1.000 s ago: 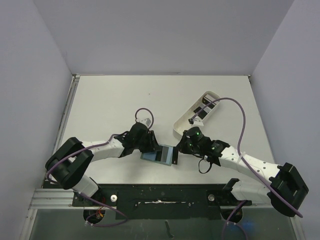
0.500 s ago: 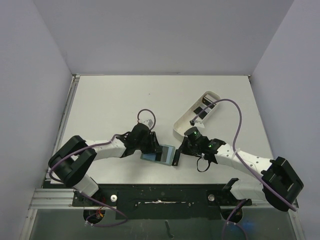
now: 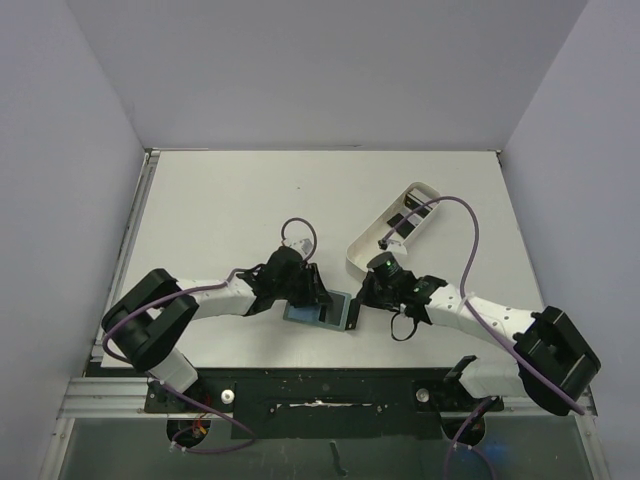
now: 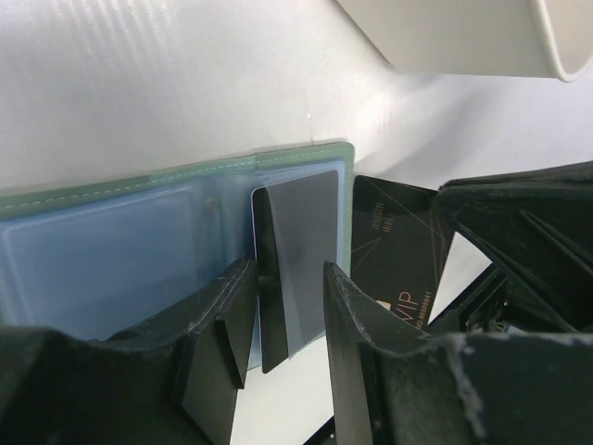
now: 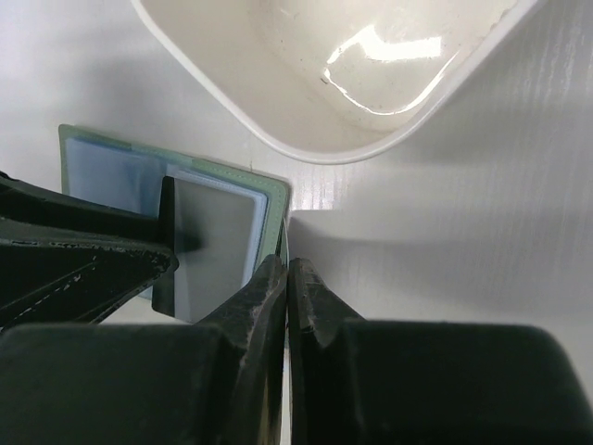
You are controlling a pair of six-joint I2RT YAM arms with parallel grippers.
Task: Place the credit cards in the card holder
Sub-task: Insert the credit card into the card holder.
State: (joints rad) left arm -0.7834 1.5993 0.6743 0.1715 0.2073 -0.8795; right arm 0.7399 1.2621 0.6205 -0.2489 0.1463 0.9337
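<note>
Lower centre-left: left end effector (image 3: 306,290), spread, nudged rightward since a second ago, straddling card holder (image 3: 320,310) lying open on surface (image 3: 220,200). One credit card (image 4: 301,227) part-seated in right pocket. Further right: right end effector (image 5: 285,278), crept leftward, pressed together on second card (image 4: 398,250) beside holder's right edge. Probably lining up insertion.

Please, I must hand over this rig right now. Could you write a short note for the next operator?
Left gripper: fingers either side of the grey credit card; grip unclear.
Right gripper: shut on the black credit card, beside the card holder.
Card holder lies open near the white tray.
Done: grey card partly in the end pocket.
Left: seat it, insert the black card, then the dark cards in the tray.
</note>
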